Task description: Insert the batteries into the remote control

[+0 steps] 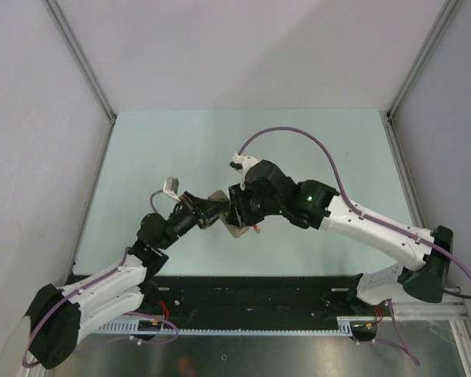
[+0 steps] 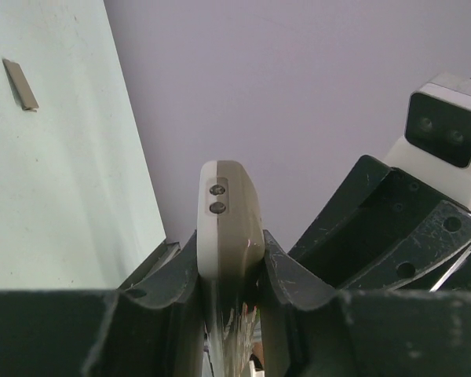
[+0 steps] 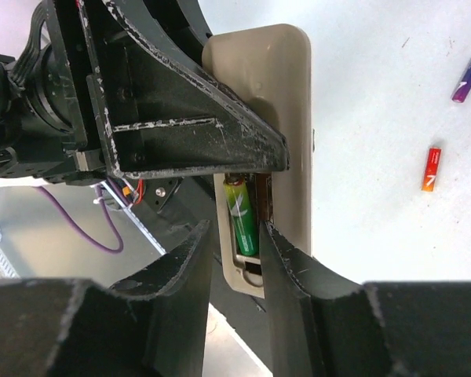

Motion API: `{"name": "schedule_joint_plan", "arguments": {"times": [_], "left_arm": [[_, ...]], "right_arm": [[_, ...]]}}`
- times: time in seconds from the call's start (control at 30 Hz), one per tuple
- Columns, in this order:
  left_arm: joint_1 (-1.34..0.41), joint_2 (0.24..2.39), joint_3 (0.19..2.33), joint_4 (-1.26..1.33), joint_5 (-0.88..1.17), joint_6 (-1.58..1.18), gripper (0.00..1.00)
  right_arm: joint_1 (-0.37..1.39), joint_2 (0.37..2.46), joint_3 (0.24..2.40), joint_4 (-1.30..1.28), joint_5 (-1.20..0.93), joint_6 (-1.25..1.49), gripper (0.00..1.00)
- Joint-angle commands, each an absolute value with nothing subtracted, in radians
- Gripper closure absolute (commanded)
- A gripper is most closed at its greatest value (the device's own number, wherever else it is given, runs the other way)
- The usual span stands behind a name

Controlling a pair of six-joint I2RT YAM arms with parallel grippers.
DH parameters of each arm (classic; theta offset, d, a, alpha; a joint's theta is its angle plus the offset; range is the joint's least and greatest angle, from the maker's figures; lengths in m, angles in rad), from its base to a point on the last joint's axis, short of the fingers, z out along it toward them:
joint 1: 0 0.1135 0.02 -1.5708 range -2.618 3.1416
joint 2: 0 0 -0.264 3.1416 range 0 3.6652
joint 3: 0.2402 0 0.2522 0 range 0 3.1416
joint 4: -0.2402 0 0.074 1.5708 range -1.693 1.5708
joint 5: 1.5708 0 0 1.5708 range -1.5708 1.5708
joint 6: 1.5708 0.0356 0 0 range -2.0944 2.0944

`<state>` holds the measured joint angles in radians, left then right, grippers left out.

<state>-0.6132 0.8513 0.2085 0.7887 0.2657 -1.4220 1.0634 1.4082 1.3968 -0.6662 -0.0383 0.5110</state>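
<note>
- Remote control (image 2: pixel 229 212) is clamped tight in the left gripper (image 2: pixel 229 263), over mid-table.
- Green battery (image 3: pixel 243 216) lies in the remote's open back compartment.
- Right gripper (image 3: pixel 235 239) straddles that battery, jaws narrowly parted, seemingly not pinching it.
- Red battery (image 3: pixel 430 169) and dark blue battery (image 3: pixel 469 78) lie apart on the table (image 3: pixel 377 102).

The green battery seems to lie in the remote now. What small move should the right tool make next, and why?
Probably draw the right tool straight back. The green battery already lies in the open bay of the remote, which the left tool clamps, and the jaws stand wider than it. The red battery waits on the table.
</note>
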Motion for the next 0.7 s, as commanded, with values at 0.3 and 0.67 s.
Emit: {"name": "schedule_joint_plan", "arguments": {"times": [0.3,0.67], "left_arm": [[-0.617,0.810,0.232,0.937,0.307,-1.434,1.00],[-0.617,0.810,0.216,0.937,0.308,-1.420,1.00]], "right_arm": [[1.032,1.353,1.404,-0.776,0.061,0.494,0.64],[1.058,1.282,1.413,-0.732,0.164,0.505,0.59]]}}
